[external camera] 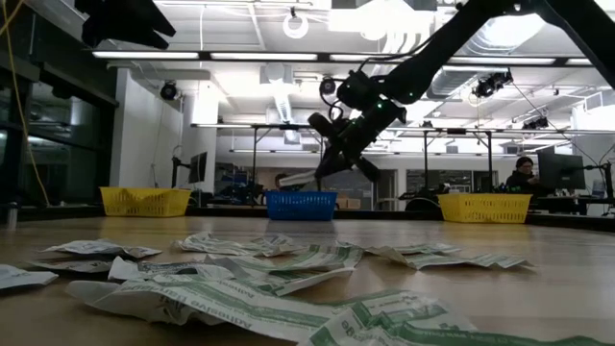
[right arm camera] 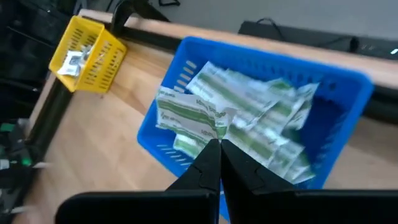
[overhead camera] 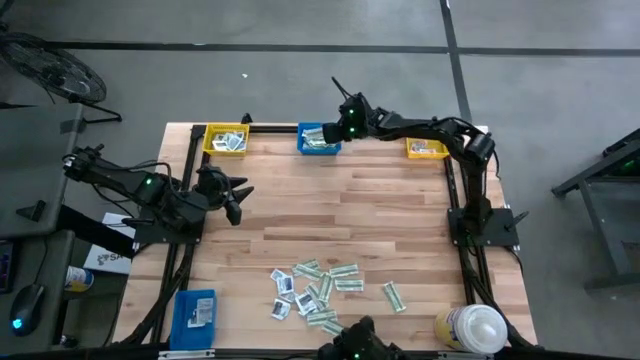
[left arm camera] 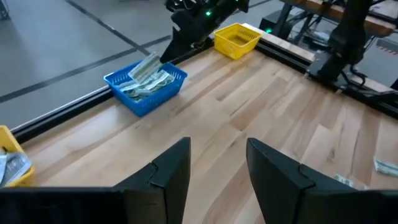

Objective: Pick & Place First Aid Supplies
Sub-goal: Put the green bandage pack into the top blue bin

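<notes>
The right gripper (right arm camera: 219, 152) hangs just above the blue bin (right arm camera: 348, 93) at the table's twelve o'clock edge, its fingers pinched together on the end of a green-and-white strip packet (right arm camera: 186, 115). The strip hangs over packets of the same kind already in that bin, which suggests the bin is the sorting place for the strips and that release is the next step.

At about ten o'clock, the left yellow bin (overhead camera: 226, 139) holds white squarish packets; the right yellow bin (overhead camera: 427, 149) sits near one o'clock.

The left gripper (left arm camera: 217, 168) waits over bare wood at nine o'clock, fingers spread and empty, probably parked clear of the other arm.

The remaining first aid supplies (overhead camera: 320, 292) lie scattered at six o'clock, so much of the sorting appears undone. A white-capped bottle (overhead camera: 474, 328) stands at five o'clock.
</notes>
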